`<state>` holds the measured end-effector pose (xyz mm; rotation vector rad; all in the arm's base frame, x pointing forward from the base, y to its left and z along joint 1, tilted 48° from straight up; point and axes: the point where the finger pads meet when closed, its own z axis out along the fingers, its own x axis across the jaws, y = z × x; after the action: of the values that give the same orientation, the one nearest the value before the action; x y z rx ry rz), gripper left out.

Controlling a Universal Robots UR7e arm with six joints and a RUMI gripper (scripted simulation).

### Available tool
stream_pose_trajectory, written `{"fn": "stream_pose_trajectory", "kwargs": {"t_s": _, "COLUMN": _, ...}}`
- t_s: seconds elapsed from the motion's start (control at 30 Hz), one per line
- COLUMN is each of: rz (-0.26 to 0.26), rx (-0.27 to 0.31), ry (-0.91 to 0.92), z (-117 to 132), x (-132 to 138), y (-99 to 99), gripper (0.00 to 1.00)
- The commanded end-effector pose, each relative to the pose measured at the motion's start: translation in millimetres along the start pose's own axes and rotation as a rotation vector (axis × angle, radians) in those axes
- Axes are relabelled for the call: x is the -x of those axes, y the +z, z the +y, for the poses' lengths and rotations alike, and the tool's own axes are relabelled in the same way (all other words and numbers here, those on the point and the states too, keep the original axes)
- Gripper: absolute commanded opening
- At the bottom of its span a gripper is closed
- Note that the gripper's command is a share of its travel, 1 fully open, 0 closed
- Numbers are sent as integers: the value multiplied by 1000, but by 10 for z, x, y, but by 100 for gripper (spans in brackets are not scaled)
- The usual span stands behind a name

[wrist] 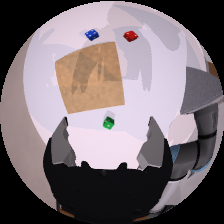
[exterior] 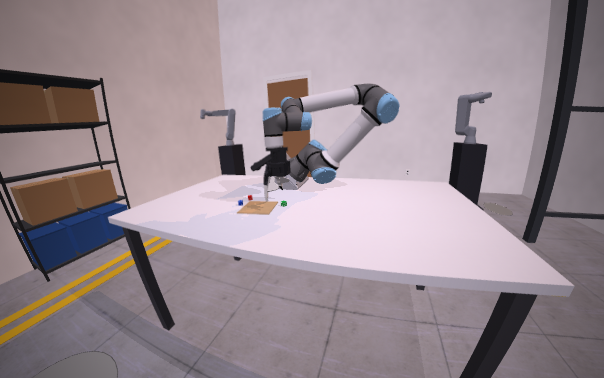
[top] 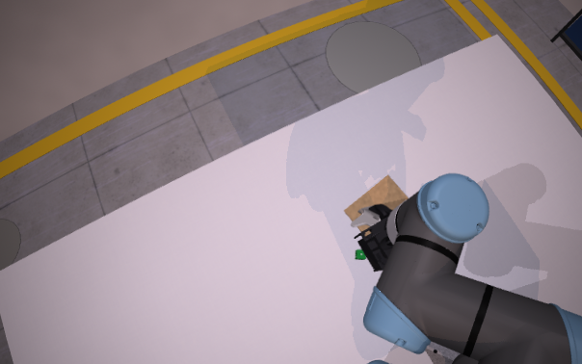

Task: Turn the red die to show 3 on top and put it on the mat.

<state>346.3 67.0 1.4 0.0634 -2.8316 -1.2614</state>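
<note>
The red die (exterior: 250, 197) (wrist: 131, 36) lies on the table beside the mat, off it; its top number is too small to read. The tan square mat (top: 384, 187) (exterior: 257, 210) (wrist: 95, 80) is partly under the arm in the top view. The blue die (exterior: 240, 203) (wrist: 92, 34) lies off the mat, near the red die. The green die (top: 360, 254) (exterior: 284, 203) (wrist: 108, 123) lies off the mat's opposite side. My gripper (wrist: 107, 117) is open and empty, above the mat's side by the green die. In the top view the arm hides the red and blue dice.
The white table (top: 193, 270) (exterior: 380, 230) bears the arm's base. The arm (top: 419, 255) (exterior: 345, 145) reaches over the mat. A shelf with boxes (exterior: 45, 215) and two small robots on black stands (exterior: 468, 170) (exterior: 232, 159) are beyond the table.
</note>
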Motion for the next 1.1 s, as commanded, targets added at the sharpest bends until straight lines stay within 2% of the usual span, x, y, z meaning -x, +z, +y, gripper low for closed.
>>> {"fn": "stream_pose_trajectory", "kwargs": {"t_s": 0.0, "rz": -2, "rx": 2, "ry": 8, "z": 186, "x": 51, "y": -34, "gripper": 100}}
{"fn": "stream_pose_trajectory", "kwargs": {"t_s": 0.27, "rz": -2, "rx": 2, "ry": 8, "z": 312, "x": 79, "y": -34, "gripper": 100}}
{"fn": "stream_pose_trajectory", "kwargs": {"t_s": 1.07, "rz": -2, "rx": 2, "ry": 8, "z": 315, "x": 79, "y": -34, "gripper": 100}}
